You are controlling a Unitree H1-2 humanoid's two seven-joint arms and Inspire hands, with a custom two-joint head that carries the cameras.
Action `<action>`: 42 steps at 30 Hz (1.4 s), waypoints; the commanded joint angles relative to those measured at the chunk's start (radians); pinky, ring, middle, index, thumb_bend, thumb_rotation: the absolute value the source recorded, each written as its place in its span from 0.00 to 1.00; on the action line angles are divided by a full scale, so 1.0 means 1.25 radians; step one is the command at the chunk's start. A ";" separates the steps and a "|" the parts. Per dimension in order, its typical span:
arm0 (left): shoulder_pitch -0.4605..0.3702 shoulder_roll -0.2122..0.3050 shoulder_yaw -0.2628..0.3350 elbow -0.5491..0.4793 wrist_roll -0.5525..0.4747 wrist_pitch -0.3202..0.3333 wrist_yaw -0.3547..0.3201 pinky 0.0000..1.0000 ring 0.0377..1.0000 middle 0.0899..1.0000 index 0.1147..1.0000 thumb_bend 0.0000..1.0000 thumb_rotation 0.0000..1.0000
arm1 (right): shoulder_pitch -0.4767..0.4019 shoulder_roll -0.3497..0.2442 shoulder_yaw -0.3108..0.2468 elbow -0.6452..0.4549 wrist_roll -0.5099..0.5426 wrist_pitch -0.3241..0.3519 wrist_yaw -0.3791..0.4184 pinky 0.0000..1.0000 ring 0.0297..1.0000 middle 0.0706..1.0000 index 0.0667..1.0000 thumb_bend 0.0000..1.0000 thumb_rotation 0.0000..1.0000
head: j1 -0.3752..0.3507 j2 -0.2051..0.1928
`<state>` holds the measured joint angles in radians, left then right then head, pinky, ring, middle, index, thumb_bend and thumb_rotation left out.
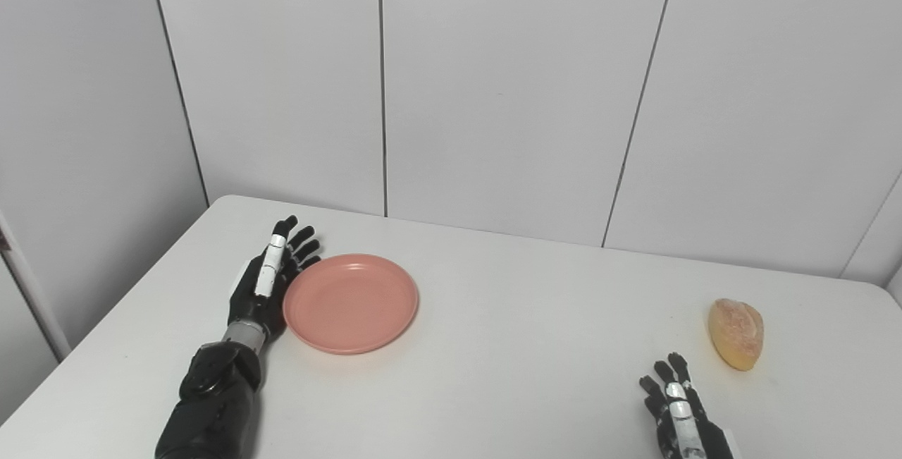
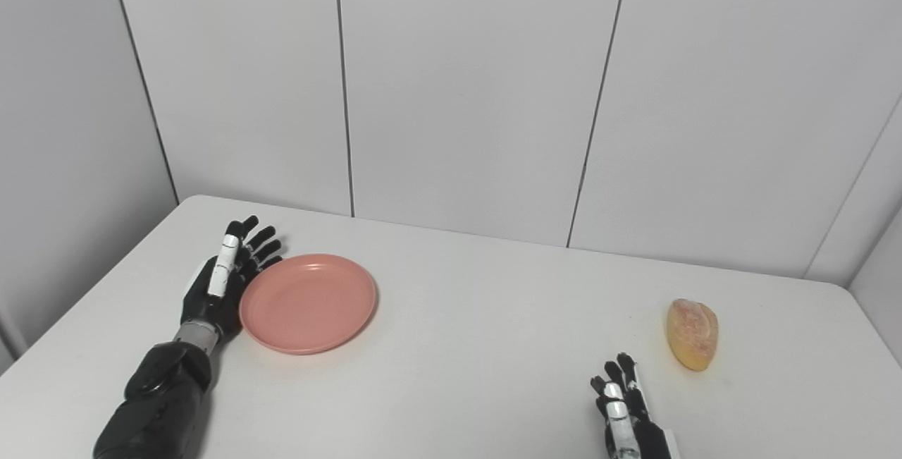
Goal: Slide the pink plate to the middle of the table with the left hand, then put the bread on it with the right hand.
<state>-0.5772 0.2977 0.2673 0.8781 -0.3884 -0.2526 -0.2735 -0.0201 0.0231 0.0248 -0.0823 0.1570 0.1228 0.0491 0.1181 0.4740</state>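
A pink plate lies flat on the left part of the white table. My left hand is open, fingers straight and on edge, right against the plate's left rim. A golden bread roll lies at the right side of the table. My right hand is open and empty near the front edge, a little to the left of and below the bread, apart from it. In the right eye view the plate, bread, left hand and right hand stand the same way.
White wall panels stand close behind the table's far edge. The table's left edge runs diagonally just beyond my left arm. Bare tabletop lies between the plate and the bread.
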 commanded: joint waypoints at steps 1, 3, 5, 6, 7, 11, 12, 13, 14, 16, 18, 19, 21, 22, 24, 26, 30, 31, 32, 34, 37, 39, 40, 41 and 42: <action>-0.028 -0.005 -0.011 -0.018 0.011 0.001 -0.017 0.85 0.87 0.88 0.92 0.90 0.77 | 0.008 0.009 0.009 -0.004 0.002 0.040 0.004 0.99 0.93 0.97 1.00 0.68 0.82 | -0.002 0.002; -0.026 -0.009 -0.022 -0.025 0.014 0.007 -0.019 0.85 0.87 0.88 0.92 0.89 0.78 | 0.008 0.011 0.010 -0.006 0.001 0.042 0.002 0.99 0.93 0.97 1.00 0.68 0.82 | -0.004 0.004; -0.025 -0.012 -0.037 -0.023 0.028 0.003 -0.020 0.84 0.87 0.88 0.93 0.88 0.78 | 0.008 0.012 0.013 -0.012 -0.003 0.047 -0.001 0.98 0.93 0.97 0.99 0.69 0.82 | -0.006 0.006; -0.025 -0.012 -0.042 -0.023 0.034 0.002 -0.021 0.84 0.87 0.89 0.93 0.88 0.79 | 0.008 0.013 0.014 -0.013 -0.004 0.049 -0.002 0.98 0.93 0.97 0.99 0.69 0.82 | -0.007 0.007; -0.025 -0.014 -0.048 -0.021 0.039 0.001 -0.022 0.84 0.87 0.89 0.93 0.88 0.79 | 0.008 0.013 0.015 -0.015 -0.006 0.050 -0.003 0.99 0.93 0.97 0.99 0.69 0.82 | -0.008 0.007; -0.023 -0.028 -0.065 -0.011 0.048 -0.005 -0.027 0.83 0.87 0.89 0.92 0.89 0.77 | 0.007 0.014 0.019 -0.019 -0.009 0.055 -0.004 0.99 0.93 0.97 1.00 0.67 0.83 | -0.016 0.010; -0.024 -0.035 -0.067 -0.007 0.046 -0.008 -0.030 0.82 0.87 0.88 0.92 0.89 0.76 | 0.008 0.014 0.020 -0.021 -0.010 0.056 -0.005 0.99 0.93 0.97 1.00 0.68 0.83 | -0.017 0.011; -0.024 -0.041 -0.069 -0.004 0.046 -0.010 -0.032 0.82 0.86 0.87 0.91 0.89 0.75 | 0.008 0.014 0.022 -0.022 -0.012 0.055 -0.006 0.99 0.93 0.97 1.00 0.68 0.83 | -0.019 0.012; -0.024 -0.046 -0.072 -0.003 0.050 -0.013 -0.032 0.82 0.86 0.87 0.91 0.88 0.75 | 0.008 0.014 0.023 -0.023 -0.013 0.056 -0.007 0.99 0.94 0.98 1.00 0.68 0.83 | -0.019 0.012; -0.022 -0.056 -0.081 -0.009 0.062 -0.014 -0.023 0.82 0.85 0.87 0.90 0.86 0.77 | 0.008 0.013 0.025 -0.022 -0.017 0.054 -0.009 0.98 0.94 0.98 1.00 0.68 0.83 | -0.022 0.014; -0.021 -0.067 -0.083 -0.016 0.062 -0.009 -0.018 0.83 0.85 0.86 0.90 0.84 0.76 | 0.007 0.015 0.027 -0.023 -0.020 0.055 -0.012 0.98 0.93 0.97 0.99 0.68 0.83 | -0.027 0.016; -0.022 -0.070 -0.084 -0.014 0.063 -0.010 -0.020 0.83 0.85 0.86 0.90 0.84 0.77 | 0.007 0.017 0.028 -0.023 -0.021 0.057 -0.014 0.97 0.93 0.97 0.99 0.68 0.83 | -0.033 0.018; -0.025 -0.077 -0.084 -0.012 0.064 -0.008 -0.020 0.83 0.86 0.87 0.90 0.83 0.77 | 0.005 0.020 0.029 -0.024 -0.024 0.061 -0.017 0.97 0.93 0.97 0.99 0.68 0.83 | -0.041 0.021; -0.025 -0.079 -0.084 -0.012 0.065 -0.006 -0.019 0.82 0.86 0.87 0.90 0.83 0.76 | 0.005 0.020 0.029 -0.025 -0.025 0.063 -0.019 0.97 0.93 0.97 0.99 0.68 0.83 | -0.041 0.021; -0.025 -0.087 -0.087 -0.009 0.072 -0.008 -0.018 0.81 0.85 0.86 0.89 0.84 0.77 | 0.004 0.024 0.032 -0.025 -0.030 0.064 -0.022 0.97 0.93 0.97 0.99 0.69 0.83 | -0.053 0.026; -0.025 -0.098 -0.088 -0.004 0.071 -0.008 -0.021 0.81 0.85 0.85 0.89 0.86 0.77 | 0.002 0.029 0.035 -0.026 -0.030 0.066 -0.022 0.97 0.93 0.97 0.99 0.70 0.82 | -0.068 0.032; -0.026 -0.117 -0.096 0.004 0.081 -0.013 -0.015 0.81 0.85 0.85 0.88 0.89 0.77 | -0.001 0.036 0.039 -0.031 -0.031 0.073 -0.025 0.98 0.94 0.97 1.00 0.69 0.82 | -0.078 0.046; -0.025 -0.125 -0.098 0.005 0.084 -0.013 -0.011 0.81 0.85 0.85 0.88 0.89 0.77 | -0.002 0.037 0.040 -0.033 -0.031 0.075 -0.025 0.98 0.94 0.97 1.00 0.69 0.82 | -0.078 0.047; -0.024 -0.132 -0.099 0.003 0.085 -0.012 -0.009 0.81 0.84 0.85 0.88 0.88 0.78 | -0.002 0.038 0.041 -0.034 -0.032 0.078 -0.025 0.99 0.94 0.97 1.00 0.69 0.83 | -0.081 0.053; -0.023 -0.145 -0.100 0.004 0.086 -0.008 -0.007 0.80 0.84 0.85 0.88 0.87 0.78 | -0.004 0.040 0.044 -0.037 -0.035 0.081 -0.027 0.99 0.94 0.98 1.00 0.69 0.83 | -0.086 0.058; -0.021 -0.166 -0.098 0.004 0.074 0.000 -0.014 0.84 0.86 0.86 0.90 0.86 0.77 | -0.007 0.044 0.047 -0.040 -0.040 0.086 -0.028 0.98 0.94 0.98 1.00 0.69 0.84 | -0.094 0.064; -0.016 -0.176 -0.099 0.000 0.071 0.002 -0.018 0.86 0.87 0.87 0.90 0.85 0.76 | -0.008 0.047 0.048 -0.040 -0.039 0.088 -0.029 0.98 0.94 0.98 1.00 0.69 0.83 | -0.102 0.068; -0.013 -0.181 -0.102 -0.003 0.075 0.003 -0.017 0.86 0.88 0.88 0.91 0.85 0.76 | -0.009 0.049 0.049 -0.039 -0.038 0.089 -0.030 0.98 0.94 0.98 1.00 0.67 0.82 | -0.105 0.069; -0.011 -0.184 -0.104 -0.006 0.078 0.005 -0.016 0.86 0.88 0.88 0.91 0.85 0.76 | -0.010 0.051 0.050 -0.039 -0.037 0.090 -0.031 0.99 0.94 0.98 1.00 0.66 0.82 | -0.108 0.070; -0.009 -0.189 -0.105 -0.007 0.079 0.009 -0.013 0.86 0.88 0.88 0.91 0.84 0.77 | -0.010 0.053 0.051 -0.041 -0.038 0.092 -0.032 0.99 0.94 0.98 1.00 0.66 0.82 | -0.111 0.072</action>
<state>-0.6161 0.0896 0.1398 0.8522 -0.2851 -0.2455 -0.2804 -0.0173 0.0644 0.0645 -0.1214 0.1045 0.1846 -0.0107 -0.0214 0.5629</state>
